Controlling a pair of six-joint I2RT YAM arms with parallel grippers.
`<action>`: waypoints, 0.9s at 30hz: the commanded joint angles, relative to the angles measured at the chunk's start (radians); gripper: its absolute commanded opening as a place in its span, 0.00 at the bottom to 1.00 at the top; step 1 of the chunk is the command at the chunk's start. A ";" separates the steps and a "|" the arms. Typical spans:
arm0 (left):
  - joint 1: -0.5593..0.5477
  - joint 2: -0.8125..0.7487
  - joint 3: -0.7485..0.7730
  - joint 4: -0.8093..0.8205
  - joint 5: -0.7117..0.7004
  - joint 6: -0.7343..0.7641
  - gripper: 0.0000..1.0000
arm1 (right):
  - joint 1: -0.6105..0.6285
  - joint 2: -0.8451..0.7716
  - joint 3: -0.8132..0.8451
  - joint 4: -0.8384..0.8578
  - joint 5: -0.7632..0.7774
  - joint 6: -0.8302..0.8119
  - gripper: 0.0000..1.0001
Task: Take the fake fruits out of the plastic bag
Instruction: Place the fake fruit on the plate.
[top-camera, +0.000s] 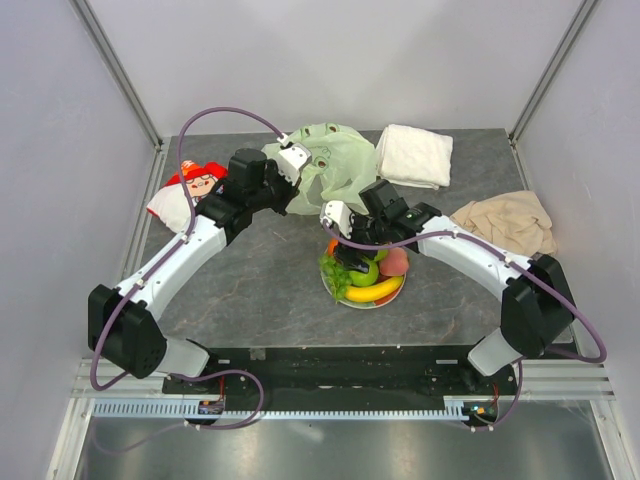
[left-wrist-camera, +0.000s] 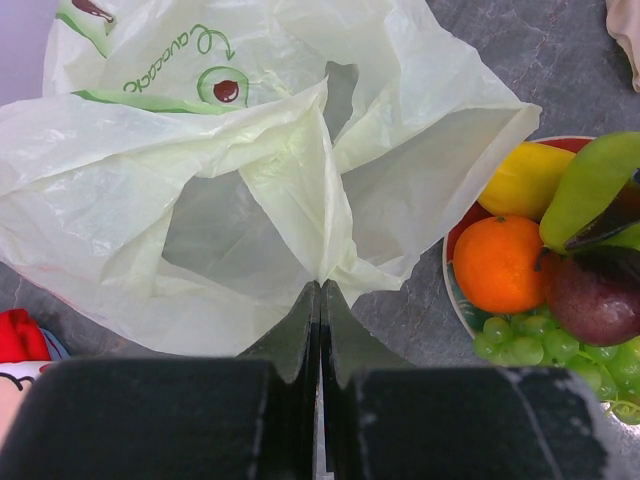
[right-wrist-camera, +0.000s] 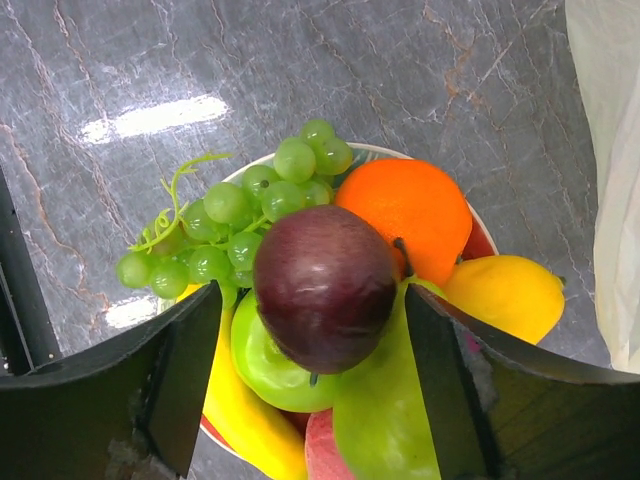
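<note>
Noted one worktop (top-camera: 260, 290), dark, marbled.

Noted one bag (left-wrist-camera: 150, 190) at its far centre, crumpled, no clear long axis. Flat and see-through from the left wrist view, no fruit shape made out inside. Judged empty or nearly so; far folds hidden.

Found left gripper (left-wrist-camera: 320, 290) pressed together, pinching the bag's near fold, film bunched at the tips.

Logged one white towel (top-camera: 413, 155) just right of the bag, one beige cloth (top-camera: 505, 222) at the right edge, one packet (top-camera: 185, 190) at the left.

Logged one plate (top-camera: 365, 306) nearer than the bag, just beside its near edge, under the right arm.

Found right gripper (right-wrist-camera: 312, 300) spread wide, hanging over the plate. Plum (right-wrist-camera: 322, 285) between the fingers, not squeezed.

Key relation: bag beyond and slightly left of right gripper, held by the left. Right arm nearer the plate, so any further reach to go away from its base, toward the bag.

Counted on plate:
- one banana (top-camera: 375, 291)
- one pear (right-wrist-camera: 385, 420)
- one apple (right-wrist-camera: 265, 370)
- one orange (right-wrist-camera: 410, 205)
- one yellow fruit (right-wrist-camera: 505, 295)
- one peach (top-camera: 396, 262)
- one plum, topmost
- one grape bunch (right-wrist-camera: 240, 215)

Eight in all. Judged task barely begun.
</note>
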 joint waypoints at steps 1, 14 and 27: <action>0.007 -0.009 0.013 0.029 0.019 0.002 0.02 | 0.006 -0.010 0.057 -0.016 -0.003 0.006 0.83; 0.009 0.006 0.064 0.057 0.010 0.029 0.02 | -0.027 -0.029 0.316 -0.061 0.092 0.110 0.98; 0.009 0.062 0.200 0.049 -0.070 0.022 0.60 | -0.362 0.143 0.495 0.126 0.517 0.634 0.98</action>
